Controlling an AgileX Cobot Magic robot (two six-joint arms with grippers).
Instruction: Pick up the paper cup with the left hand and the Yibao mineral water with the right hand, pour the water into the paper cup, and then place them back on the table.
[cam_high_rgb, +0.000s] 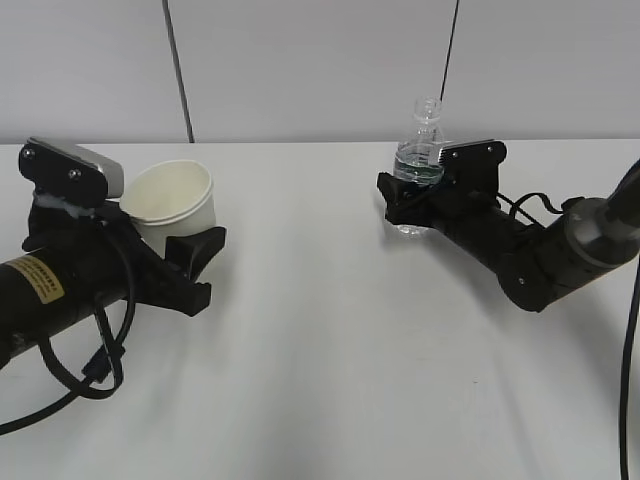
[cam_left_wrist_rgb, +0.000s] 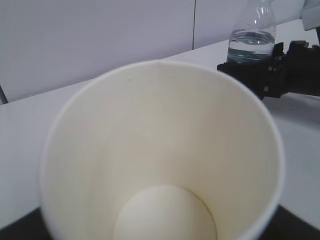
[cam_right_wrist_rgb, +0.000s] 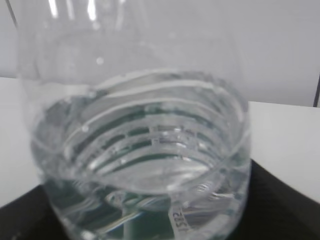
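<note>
The paper cup (cam_high_rgb: 172, 203), empty and tilted, sits clamped between the left hand's (cam_high_rgb: 190, 262) fingers well above the table (cam_high_rgb: 320, 380), well apart from the upright Yibao mineral water (cam_high_rgb: 421, 150), part full, which the right hand (cam_high_rgb: 405, 205) grips.

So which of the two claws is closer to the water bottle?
The right gripper: it is wrapped around the bottle. The left gripper is far across the table, around the paper cup.
</note>
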